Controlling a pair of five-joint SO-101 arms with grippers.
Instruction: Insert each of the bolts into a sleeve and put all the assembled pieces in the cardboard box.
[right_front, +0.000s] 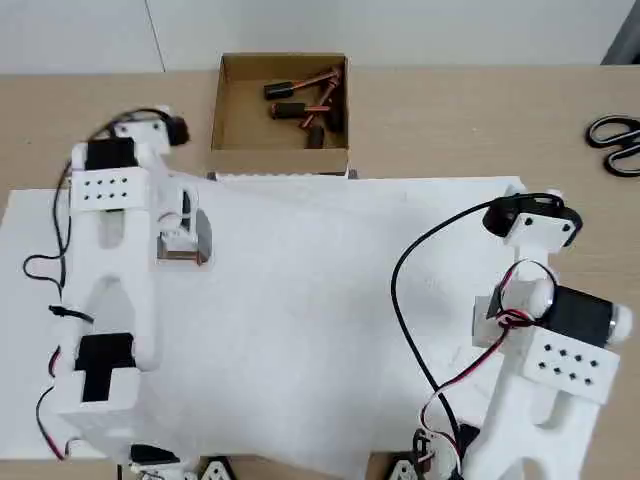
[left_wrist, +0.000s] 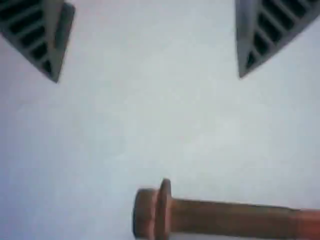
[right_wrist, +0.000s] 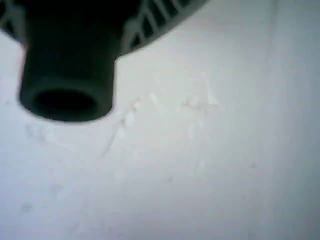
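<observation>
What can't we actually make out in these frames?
- Bolt: left wrist view, the bottom and right edges cut off its shank end.
- Pieces in the cardboard box: high view, overlapping and too small to count.
- Sleeve: right wrist view, blurred, with its far end cut off by the top edge.
- Scissors: high view, the right edge cuts them off.
</observation>
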